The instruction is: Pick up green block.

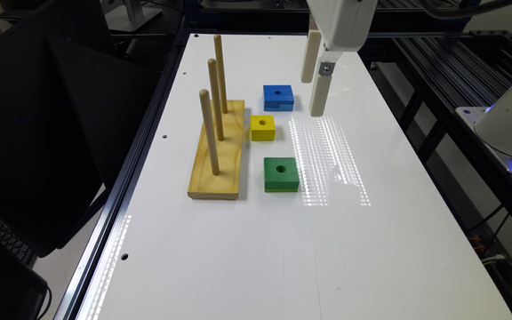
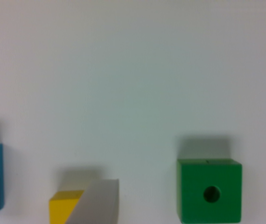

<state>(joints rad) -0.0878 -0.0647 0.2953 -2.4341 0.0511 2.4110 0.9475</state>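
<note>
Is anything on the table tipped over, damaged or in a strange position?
Nothing stands out. The green block, the yellow block and the blue block all lie flat on the table, apart from each other. The wooden peg stand is upright, with three empty pegs.

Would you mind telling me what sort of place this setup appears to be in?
Probably a robotics lab: a white glossy table on black aluminium framing, dark monitors alongside, and a three-peg wooden stand with coloured test blocks.
</note>
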